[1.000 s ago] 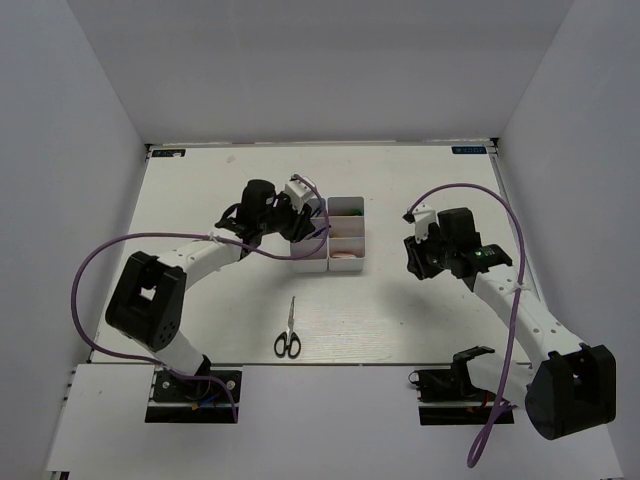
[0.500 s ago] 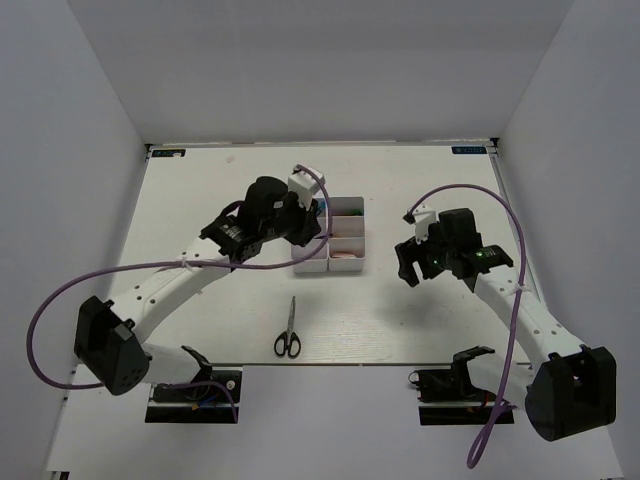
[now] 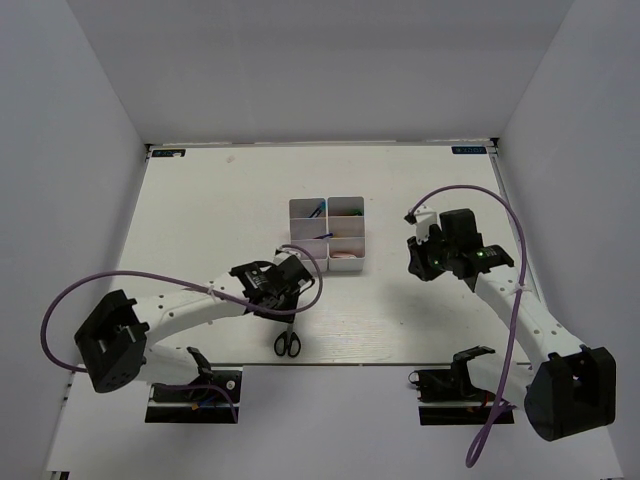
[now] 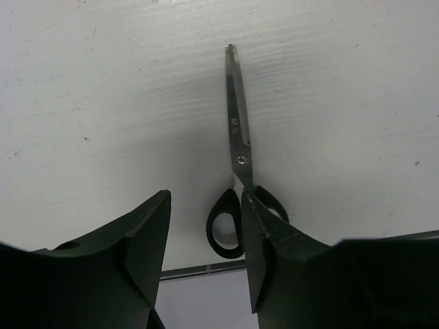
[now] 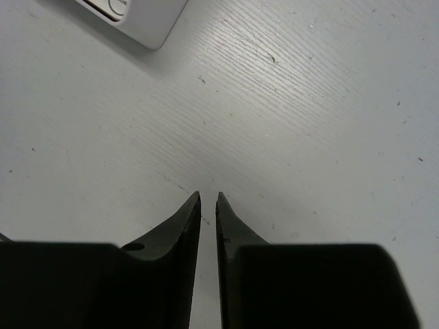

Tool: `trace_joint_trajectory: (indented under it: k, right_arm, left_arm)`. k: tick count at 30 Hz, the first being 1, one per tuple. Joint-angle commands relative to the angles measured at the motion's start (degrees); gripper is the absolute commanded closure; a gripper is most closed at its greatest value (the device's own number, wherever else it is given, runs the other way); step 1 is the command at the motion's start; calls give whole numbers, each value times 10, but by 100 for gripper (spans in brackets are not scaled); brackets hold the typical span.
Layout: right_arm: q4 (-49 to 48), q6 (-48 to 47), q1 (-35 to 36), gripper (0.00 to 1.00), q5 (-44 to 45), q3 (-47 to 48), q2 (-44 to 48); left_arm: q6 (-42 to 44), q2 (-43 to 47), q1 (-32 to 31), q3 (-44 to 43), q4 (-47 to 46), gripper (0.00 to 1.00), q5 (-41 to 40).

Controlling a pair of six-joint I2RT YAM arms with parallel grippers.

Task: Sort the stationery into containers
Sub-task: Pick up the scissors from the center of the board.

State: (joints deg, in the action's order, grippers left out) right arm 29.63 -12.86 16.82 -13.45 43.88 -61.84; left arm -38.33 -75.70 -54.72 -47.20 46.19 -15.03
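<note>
**A:** Standing right by the rig. Anyone else see what the left gripper (image 4: 204, 205) is doing? The jaws are spread wide with nothing clamped between them.

**B:** Yep. The scissors (image 4: 237, 154) lie flat on the table (image 3: 200, 220) right under it, blades closed and pointing away from the wrist. One black handle loop sits in the gap between the fingers and the other is half hidden behind the right-hand finger (image 4: 255, 233). Can't tell if it's touching.

**A:** And the right gripper (image 5: 208, 199)?

**B:** Jaws pinched almost together, just a thin slit, holding nothing. It hangs over bare tabletop, well off to the right of the containers (image 3: 328, 232); a corner of one bin only pokes into its wrist view.

**A:** What's in the bins?

**B:** From above, something blue (image 3: 315, 211) in the far-left one and a pink piece (image 3: 345, 256) in the near-right one. The scissors are on the near side of the block, close to the table's front edge.
</note>
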Motion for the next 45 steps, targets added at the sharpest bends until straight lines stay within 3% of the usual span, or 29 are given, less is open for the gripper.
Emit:
trace_joint_trajectory:
  k: [1, 6, 13, 21, 32, 45]
  right_arm:
    - [-5, 7, -7, 82, 2, -3, 11]
    - [-5, 6, -13, 82, 2, -4, 10]
    - [-6, 3, -19, 80, -6, -6, 15]
    - [-5, 2, -19, 79, -8, -6, 18]
    - [-2, 5, -25, 78, -14, -5, 17]
    - [-2, 3, -27, 76, -18, -8, 20]
  left_arm:
    - [-54, -7, -23, -11, -23, 44, -46]
    - [-62, -26, -36, 10, -47, 44, -30]
    - [-76, 35, -55, 44, -10, 67, -26]
    - [-107, 138, -55, 131, 6, 67, -8]
    - [-116, 113, -61, 157, -68, 67, 26]
    - [-127, 129, -66, 155, -65, 65, 29]
